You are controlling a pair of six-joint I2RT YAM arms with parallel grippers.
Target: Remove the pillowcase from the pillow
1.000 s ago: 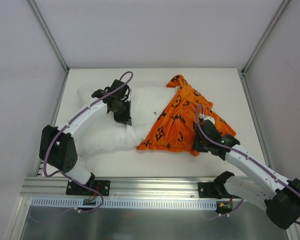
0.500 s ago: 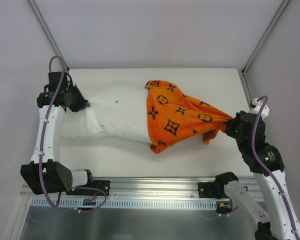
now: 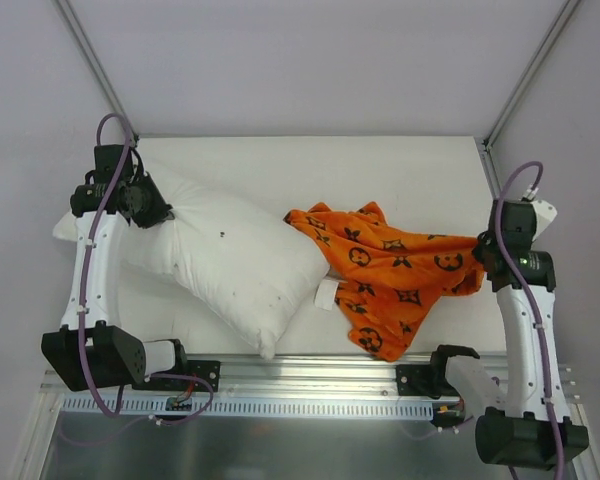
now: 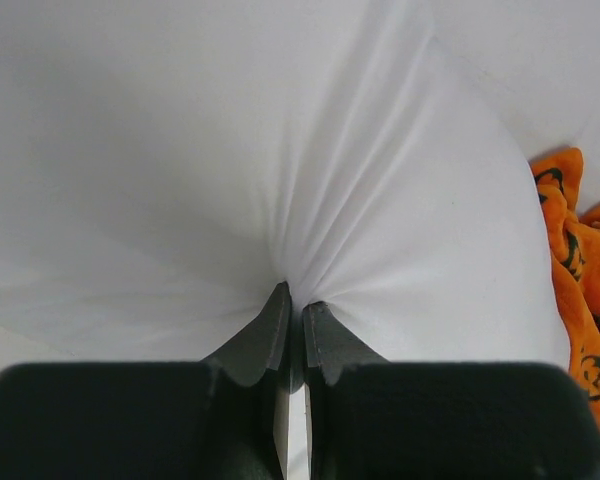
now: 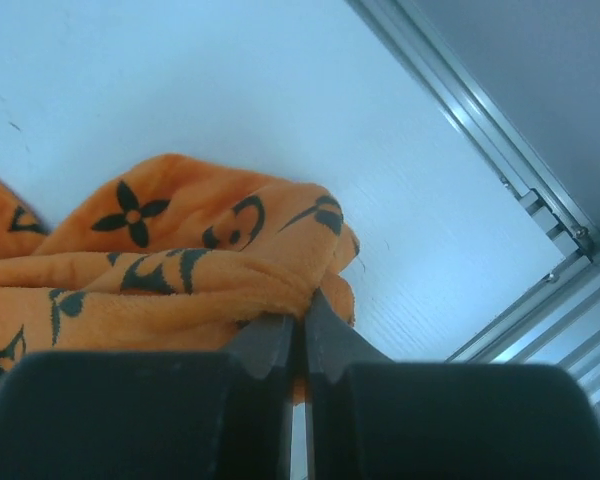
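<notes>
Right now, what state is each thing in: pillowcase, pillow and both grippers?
pillowcase: fully off the pillow, crumpled on the table, one end pinched.
pillow: bare, lying diagonally, pinched away from its corners.
left gripper: jaws shut on the pillow.
right gripper: jaws shut on the pillowcase.

Top view: bright, even, diffuse overhead light. Soft shadow along the near edge of the pillow (image 3: 230, 265). Sharp, no glare.
Left wrist view: white pillow nearly washed out, folds low in contrast; left gripper (image 4: 294, 300) dark, slightly soft.
Right wrist view: bluish cast on the table (image 5: 180, 80); right gripper (image 5: 300, 322) blurred and underexposed; pillowcase (image 5: 180, 260) in focus.
</notes>
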